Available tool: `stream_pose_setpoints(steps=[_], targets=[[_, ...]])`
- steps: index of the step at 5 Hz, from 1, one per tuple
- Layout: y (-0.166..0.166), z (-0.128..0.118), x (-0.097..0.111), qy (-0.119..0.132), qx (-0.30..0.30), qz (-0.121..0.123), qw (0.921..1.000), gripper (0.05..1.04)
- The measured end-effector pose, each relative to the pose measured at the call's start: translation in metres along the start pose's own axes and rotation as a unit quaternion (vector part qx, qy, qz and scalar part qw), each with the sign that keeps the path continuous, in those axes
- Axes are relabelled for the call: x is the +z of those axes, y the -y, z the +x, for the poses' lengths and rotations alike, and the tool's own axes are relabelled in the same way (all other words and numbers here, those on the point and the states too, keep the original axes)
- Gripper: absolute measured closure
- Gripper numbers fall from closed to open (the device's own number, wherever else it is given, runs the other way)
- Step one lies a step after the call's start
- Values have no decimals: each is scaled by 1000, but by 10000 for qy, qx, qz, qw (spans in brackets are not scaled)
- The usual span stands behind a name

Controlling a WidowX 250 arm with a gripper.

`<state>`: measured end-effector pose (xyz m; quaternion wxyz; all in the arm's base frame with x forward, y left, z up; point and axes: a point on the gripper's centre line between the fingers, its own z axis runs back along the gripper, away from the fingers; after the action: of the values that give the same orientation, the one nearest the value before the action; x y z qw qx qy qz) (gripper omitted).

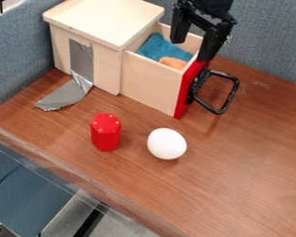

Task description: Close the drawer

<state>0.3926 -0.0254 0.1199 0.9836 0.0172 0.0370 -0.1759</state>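
At the left, silver tape (81, 67) runs down the face of a wooden box (98, 21) onto the counter (249, 162). A red six-sided block (106, 132) stands in front of the box. Next comes the drawer (149, 83), sticking well out of the box's right side, with a blue cloth (160, 46) and an orange item (173, 62) inside. A white egg (166, 143) lies in front of it, clear of its path. The end effector (191, 51) is open above the drawer's outer end, one finger over the interior, the other by the top of the red front (188, 88); contact is unclear. Farthest right is the black handle (236, 92). The closing remains to be done: the drawer needs pushing in. I make out no labels or writing.
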Motion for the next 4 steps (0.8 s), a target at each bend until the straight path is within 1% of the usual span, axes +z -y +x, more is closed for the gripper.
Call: stream_pose_setpoints(steps=[1,2,4], targets=[[1,0,-17,-221,-10,-62,9997,83],[14,5,-20,-228,-111,-37,9997,83],[53,13,-17,-192,-531,38,9984,83]])
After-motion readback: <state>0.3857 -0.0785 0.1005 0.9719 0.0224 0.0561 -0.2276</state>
